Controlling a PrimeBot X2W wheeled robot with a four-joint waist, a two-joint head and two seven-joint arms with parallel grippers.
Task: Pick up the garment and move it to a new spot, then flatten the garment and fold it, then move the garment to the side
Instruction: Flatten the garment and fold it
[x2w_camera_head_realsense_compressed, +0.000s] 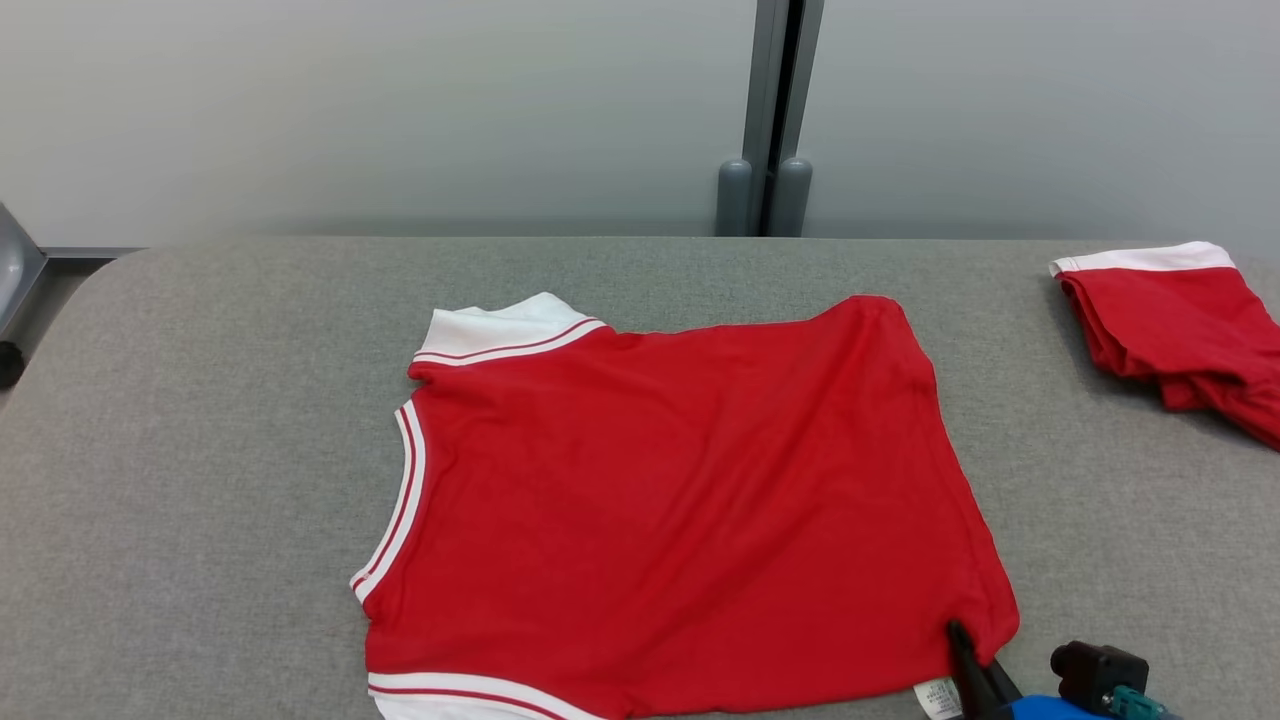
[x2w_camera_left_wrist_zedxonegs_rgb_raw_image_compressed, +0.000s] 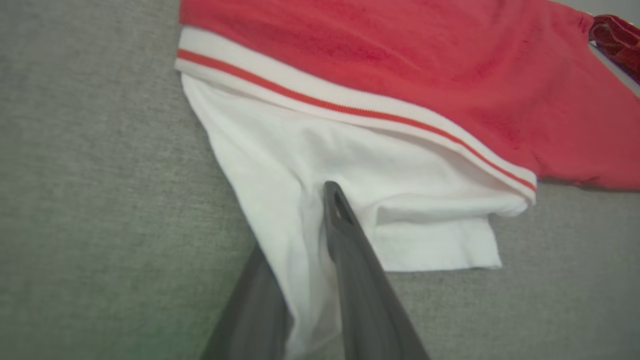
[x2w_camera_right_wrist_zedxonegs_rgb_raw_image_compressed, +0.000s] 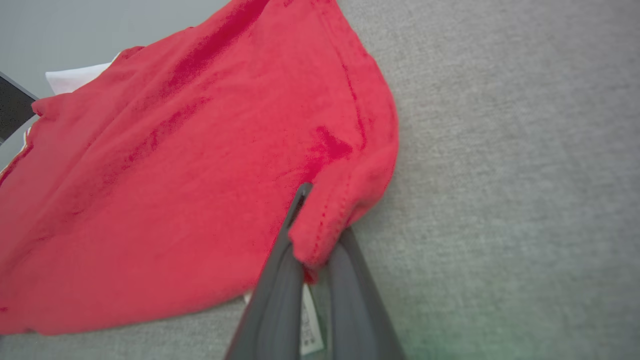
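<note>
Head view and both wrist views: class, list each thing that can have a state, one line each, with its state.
red garment: spread flat on the grey table, lightly wrinkled, not folded.
left gripper: fingers astride the white sleeve; grip unclear.
white sleeve: creased, lying out on the table.
right gripper: shut on the red garment's hem corner.
second red garment: bundled, lying apart at the right.
</note>
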